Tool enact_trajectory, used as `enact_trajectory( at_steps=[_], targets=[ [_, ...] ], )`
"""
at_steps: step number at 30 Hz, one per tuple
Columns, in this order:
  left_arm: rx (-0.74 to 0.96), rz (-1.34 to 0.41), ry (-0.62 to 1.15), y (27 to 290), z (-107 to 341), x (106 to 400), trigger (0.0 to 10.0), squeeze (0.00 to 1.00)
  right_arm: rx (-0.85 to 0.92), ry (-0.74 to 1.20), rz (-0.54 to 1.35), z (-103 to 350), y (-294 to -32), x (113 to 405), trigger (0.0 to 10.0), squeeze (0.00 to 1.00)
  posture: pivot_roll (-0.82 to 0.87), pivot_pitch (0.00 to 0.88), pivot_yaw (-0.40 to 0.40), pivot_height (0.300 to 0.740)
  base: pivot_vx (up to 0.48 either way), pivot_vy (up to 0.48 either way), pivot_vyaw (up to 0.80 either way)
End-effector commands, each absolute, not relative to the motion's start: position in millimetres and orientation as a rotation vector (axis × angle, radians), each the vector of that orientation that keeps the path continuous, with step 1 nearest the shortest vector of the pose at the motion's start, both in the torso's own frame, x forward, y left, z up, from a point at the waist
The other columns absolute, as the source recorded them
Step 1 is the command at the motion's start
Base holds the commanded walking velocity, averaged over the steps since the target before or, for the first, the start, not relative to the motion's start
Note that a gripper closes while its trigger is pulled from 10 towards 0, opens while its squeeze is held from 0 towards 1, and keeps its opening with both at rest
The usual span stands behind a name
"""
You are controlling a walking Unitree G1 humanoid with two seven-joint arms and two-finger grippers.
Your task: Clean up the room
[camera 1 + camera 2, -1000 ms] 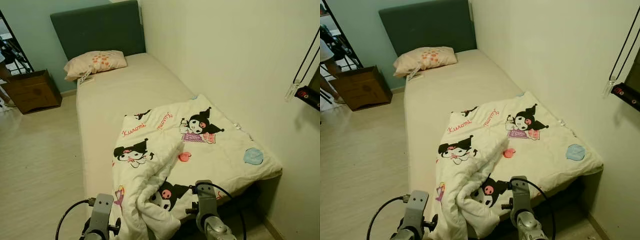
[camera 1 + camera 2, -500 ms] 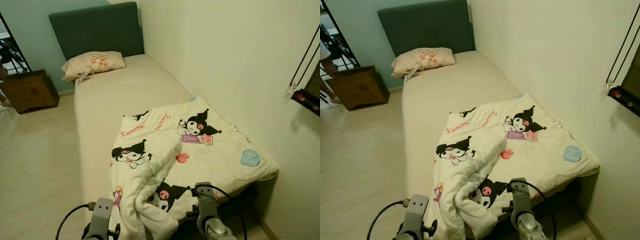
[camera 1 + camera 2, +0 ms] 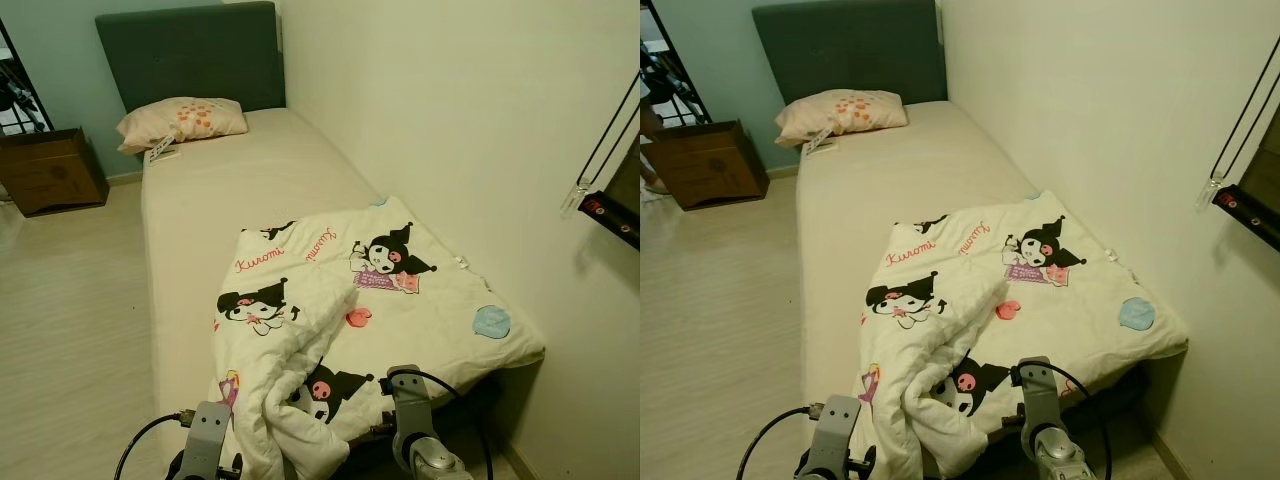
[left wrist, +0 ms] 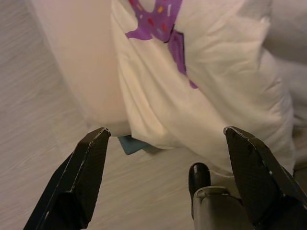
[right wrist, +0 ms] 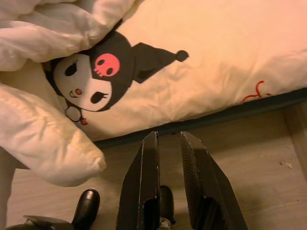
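A white cartoon-print blanket (image 3: pixel 370 300) lies crumpled over the foot half of a single bed (image 3: pixel 230 190), its folded corner hanging off the front edge. My left gripper (image 4: pixel 165 132) is open, low beside the bed, facing the hanging fold (image 4: pixel 201 72) and the floor, with nothing between its fingers. The right gripper (image 5: pixel 169 136) is slightly open and empty, just short of the blanket's edge (image 5: pixel 158 86) at the bed's foot. Both silver arms, left (image 3: pixel 205 440) and right (image 3: pixel 410 410), rise at the picture's lower rim.
A pink-spotted pillow (image 3: pixel 180 120) lies against the green headboard (image 3: pixel 185 55). A cardboard box (image 3: pixel 50 170) stands on the pale wood floor left of the bed. The wall runs along the bed's right side, with a black device (image 3: pixel 610 210) on it.
The camera has shifted, so the bed sits slightly further left and both arms lower in view. The blanket and pillow lie as before.
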State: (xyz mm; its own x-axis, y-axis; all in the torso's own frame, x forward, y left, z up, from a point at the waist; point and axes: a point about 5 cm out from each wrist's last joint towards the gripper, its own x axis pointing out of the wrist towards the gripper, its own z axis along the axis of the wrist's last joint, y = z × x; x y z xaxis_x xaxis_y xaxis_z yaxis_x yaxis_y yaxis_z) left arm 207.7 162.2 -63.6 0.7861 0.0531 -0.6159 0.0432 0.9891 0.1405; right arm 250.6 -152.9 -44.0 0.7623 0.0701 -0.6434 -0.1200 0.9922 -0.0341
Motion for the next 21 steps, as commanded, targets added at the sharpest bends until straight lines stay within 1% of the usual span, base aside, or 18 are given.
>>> enact_trajectory(
  at_steps=[1,4,7,11,19,21],
  targets=[
    [0.167,0.023,0.666,168,-65,204,10.0,0.00,-0.078,0.710,0.119,-46,-149,248,10.0,0.00,-0.06,0.094,-0.025,0.740,0.000,0.000,0.00],
    [0.150,0.052,0.643,168,-62,207,10.0,0.00,-0.067,0.690,0.116,-44,-149,250,10.0,0.00,-0.06,0.099,-0.020,0.740,0.000,0.000,0.00],
    [0.146,0.062,0.548,169,-52,216,10.0,0.00,-0.024,0.611,0.097,-36,-149,258,10.0,0.00,-0.05,0.105,0.001,0.740,0.000,0.000,0.00],
    [0.147,0.078,0.498,172,-47,218,10.0,0.00,-0.003,0.587,0.078,-33,-149,261,10.0,0.00,-0.06,0.103,0.011,0.740,0.000,0.000,0.00],
    [0.127,0.091,0.519,177,-50,213,10.0,0.00,-0.039,0.614,0.088,-38,-151,254,10.0,0.00,-0.06,0.103,0.011,0.740,0.000,0.000,0.00],
    [0.119,0.104,0.517,178,-50,213,10.0,0.00,-0.040,0.614,0.090,-39,-151,253,10.0,0.00,-0.06,0.089,0.013,0.740,0.000,0.000,0.00]
  ],
)
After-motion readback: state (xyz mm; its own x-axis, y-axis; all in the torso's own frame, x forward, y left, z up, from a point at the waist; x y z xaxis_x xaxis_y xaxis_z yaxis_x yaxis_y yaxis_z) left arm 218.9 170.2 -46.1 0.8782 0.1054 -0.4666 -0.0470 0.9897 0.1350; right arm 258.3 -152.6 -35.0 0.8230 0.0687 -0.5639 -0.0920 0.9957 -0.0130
